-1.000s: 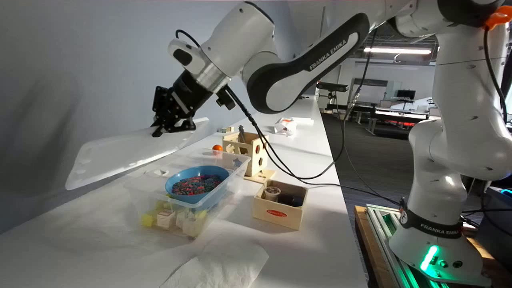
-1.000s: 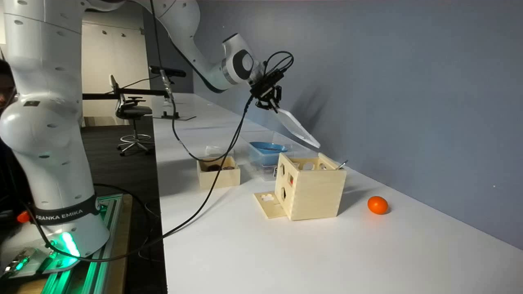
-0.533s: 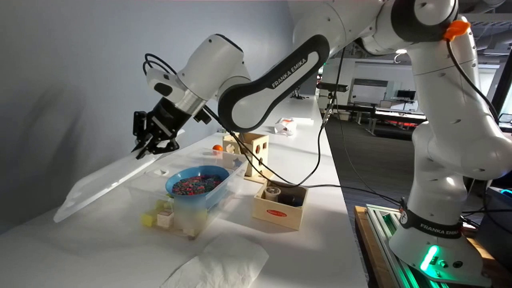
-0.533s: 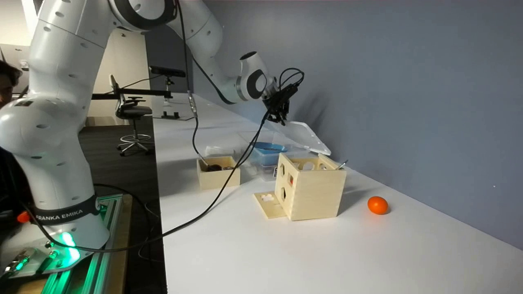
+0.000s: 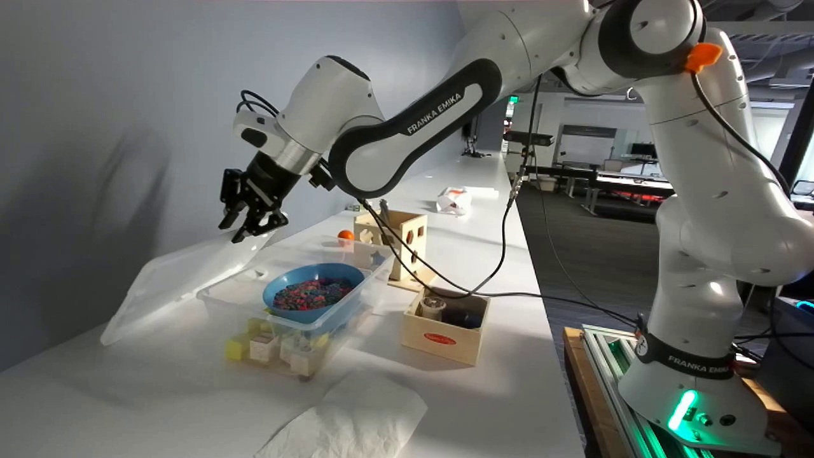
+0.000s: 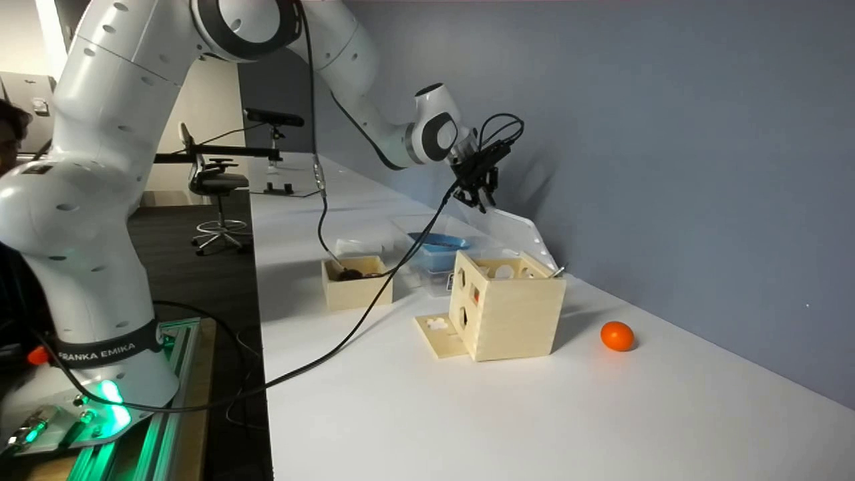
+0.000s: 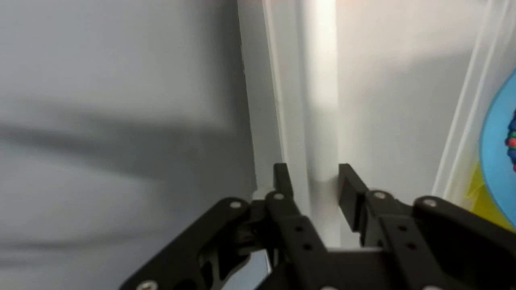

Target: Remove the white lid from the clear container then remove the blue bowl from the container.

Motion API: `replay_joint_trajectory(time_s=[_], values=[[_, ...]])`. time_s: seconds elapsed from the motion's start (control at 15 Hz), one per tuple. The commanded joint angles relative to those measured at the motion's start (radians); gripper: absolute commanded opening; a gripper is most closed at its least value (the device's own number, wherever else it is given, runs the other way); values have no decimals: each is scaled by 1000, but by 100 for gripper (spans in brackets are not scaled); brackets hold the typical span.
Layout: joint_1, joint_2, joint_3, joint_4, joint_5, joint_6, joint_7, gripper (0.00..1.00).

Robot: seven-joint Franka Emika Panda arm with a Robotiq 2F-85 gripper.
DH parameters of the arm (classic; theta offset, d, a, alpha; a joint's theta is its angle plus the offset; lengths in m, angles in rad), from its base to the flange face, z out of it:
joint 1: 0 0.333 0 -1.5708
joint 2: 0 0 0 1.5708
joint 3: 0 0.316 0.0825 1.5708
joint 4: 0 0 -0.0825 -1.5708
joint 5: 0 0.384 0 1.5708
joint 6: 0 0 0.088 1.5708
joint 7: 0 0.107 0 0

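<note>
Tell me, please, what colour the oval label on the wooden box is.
The label is red, clearest in an exterior view.

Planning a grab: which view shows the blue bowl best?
An exterior view: the blue bowl shows its whole rim, unblocked. It also appears, smaller, in an exterior view, partly through the container; the wrist view catches only one side.

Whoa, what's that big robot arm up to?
The robot arm is dealing with the white lid, which is off the clear container and tilted between it and the wall. Its jaws stand apart right by the lid's top edge; I can't tell whether they touch it. The blue bowl, with little beads in it, isn't out yet: it sits inside the container. That's probably next.
</note>
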Motion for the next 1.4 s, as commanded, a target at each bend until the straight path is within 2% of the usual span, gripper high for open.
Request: replay_joint_trajectory(time_s=[0.0,0.2,0.33,0.6,0.67,0.73,0.8,0.87,1.07,1.2,1.33], values=[[28,-29,-43,20,20,-28,83,66],[68,-83,-105,4,-16,-17,230,88],[93,-131,-147,-20,-29,31,362,99],[156,-201,-216,-30,-108,36,512,100],[158,-213,-209,-37,-109,41,511,100],[105,-227,-121,-64,-54,55,440,100],[105,-239,-88,-90,34,44,352,100],[84,-254,-26,-124,107,25,272,100],[60,-281,74,-192,250,-62,112,100],[56,-292,91,-224,296,-166,69,100],[76,-311,54,-249,250,-283,109,100]])
